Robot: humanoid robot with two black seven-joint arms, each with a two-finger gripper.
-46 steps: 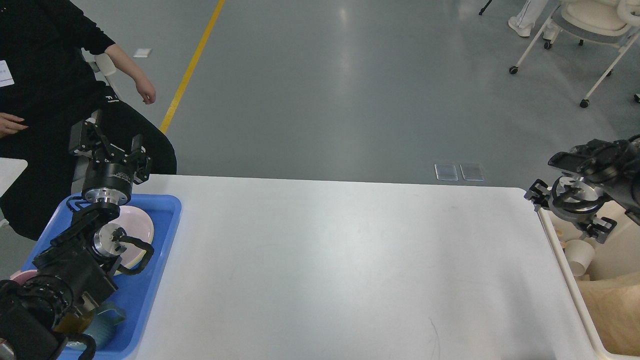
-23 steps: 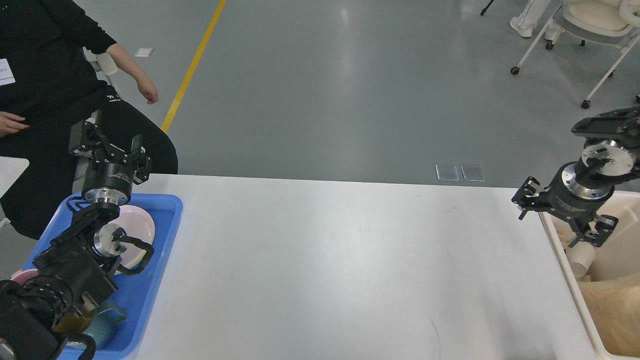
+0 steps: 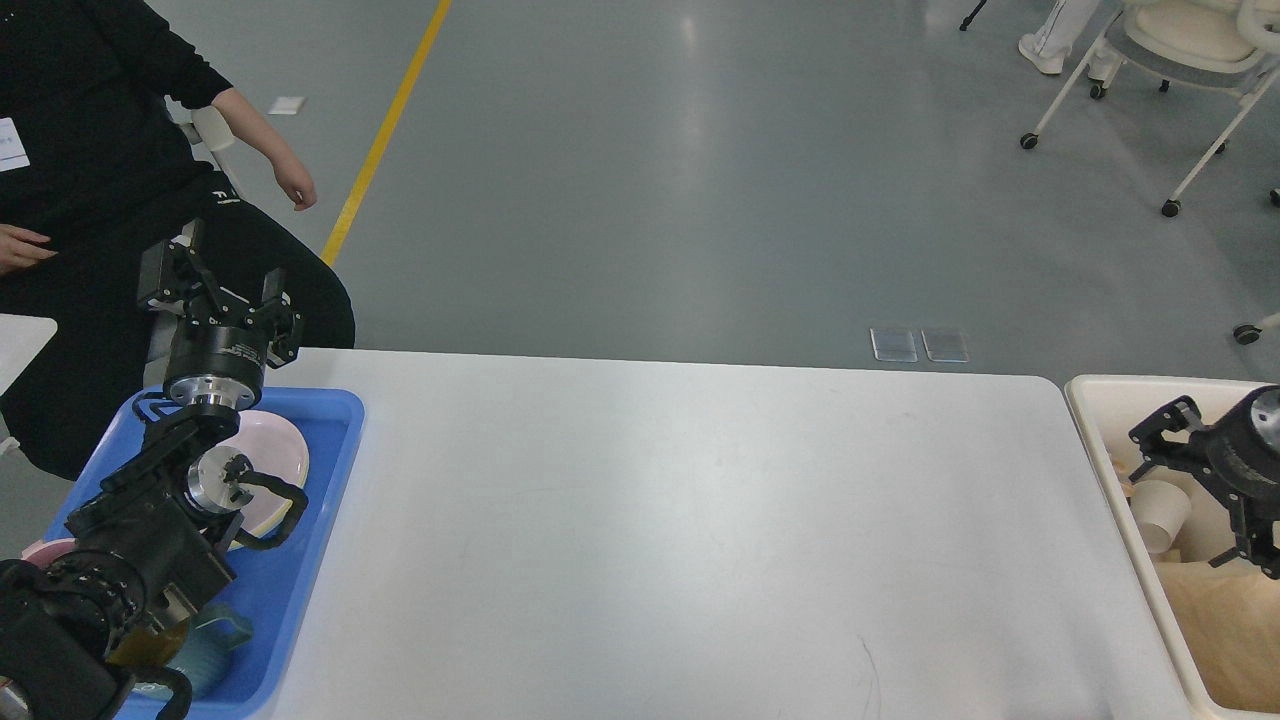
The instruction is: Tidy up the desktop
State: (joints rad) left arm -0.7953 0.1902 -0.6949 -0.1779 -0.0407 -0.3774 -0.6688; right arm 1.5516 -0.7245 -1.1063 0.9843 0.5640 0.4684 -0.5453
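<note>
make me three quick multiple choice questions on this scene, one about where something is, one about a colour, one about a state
1. Where is the pink plate?
A. in the tray at the left end of the table
B. in the bin on the right
C. on the floor

2. What colour is the tray?
A. red
B. blue
C. green

3. How is the left pincer now?
A. shut on a cup
B. open, holding nothing
C. shut on the plate

Answers:
1 A: the plate lies inside the tray, partly behind the left arm.
2 B: its rim and floor are plainly blue against the white table.
3 B: its two fingers stand apart above the tray with nothing between them.
</note>
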